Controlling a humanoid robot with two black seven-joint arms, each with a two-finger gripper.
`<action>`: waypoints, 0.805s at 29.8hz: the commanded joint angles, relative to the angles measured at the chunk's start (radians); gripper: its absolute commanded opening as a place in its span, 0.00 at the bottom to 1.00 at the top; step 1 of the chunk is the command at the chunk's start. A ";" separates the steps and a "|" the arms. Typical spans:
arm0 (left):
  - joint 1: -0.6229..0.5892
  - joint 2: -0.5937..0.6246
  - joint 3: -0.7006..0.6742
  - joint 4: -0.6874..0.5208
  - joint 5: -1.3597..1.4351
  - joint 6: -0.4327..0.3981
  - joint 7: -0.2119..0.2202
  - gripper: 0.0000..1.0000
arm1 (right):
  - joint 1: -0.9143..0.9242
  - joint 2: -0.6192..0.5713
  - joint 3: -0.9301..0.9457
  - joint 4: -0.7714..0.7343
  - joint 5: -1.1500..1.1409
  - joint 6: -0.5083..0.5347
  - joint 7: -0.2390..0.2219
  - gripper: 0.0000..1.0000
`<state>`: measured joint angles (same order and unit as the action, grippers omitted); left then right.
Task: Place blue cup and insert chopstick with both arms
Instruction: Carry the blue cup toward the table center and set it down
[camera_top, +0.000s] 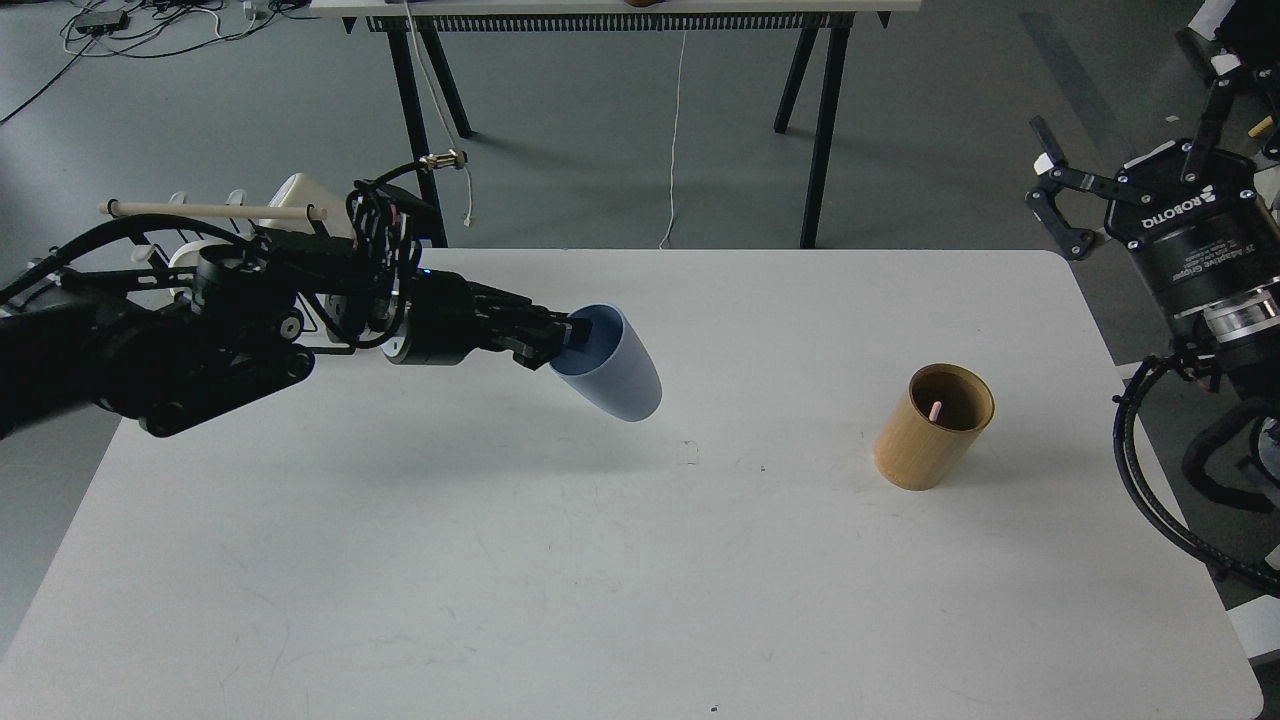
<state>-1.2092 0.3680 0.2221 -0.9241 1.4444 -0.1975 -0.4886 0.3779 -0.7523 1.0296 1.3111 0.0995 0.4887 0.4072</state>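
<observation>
My left gripper (572, 337) is shut on the rim of the blue cup (615, 372) and holds it tilted above the middle of the white table (600, 560). A pink chopstick (934, 410) stands inside the tan wooden cylinder (928, 430) at the right of the table; only its paler tip shows. My right gripper (1135, 125) is open and empty, raised past the table's right edge, well above and to the right of the cylinder.
A black wire rack (300, 290) with a pale wooden dowel and white mugs (310, 205) stands at the back left, partly hidden by my left arm. A black-legged table (620, 20) stands behind. A white chair base is at the far right.
</observation>
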 joint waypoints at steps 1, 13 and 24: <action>-0.030 -0.183 0.094 0.143 0.001 0.000 0.000 0.05 | -0.001 -0.009 0.010 -0.067 0.012 0.000 0.004 0.99; -0.030 -0.368 0.252 0.409 0.008 0.006 0.000 0.06 | -0.010 -0.004 0.015 -0.116 0.052 0.000 0.010 0.99; -0.020 -0.368 0.250 0.401 0.008 0.003 0.000 0.10 | -0.017 -0.004 0.015 -0.115 0.052 0.000 0.010 0.99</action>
<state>-1.2361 0.0000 0.4733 -0.5229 1.4543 -0.1932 -0.4887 0.3621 -0.7562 1.0439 1.1964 0.1519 0.4887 0.4173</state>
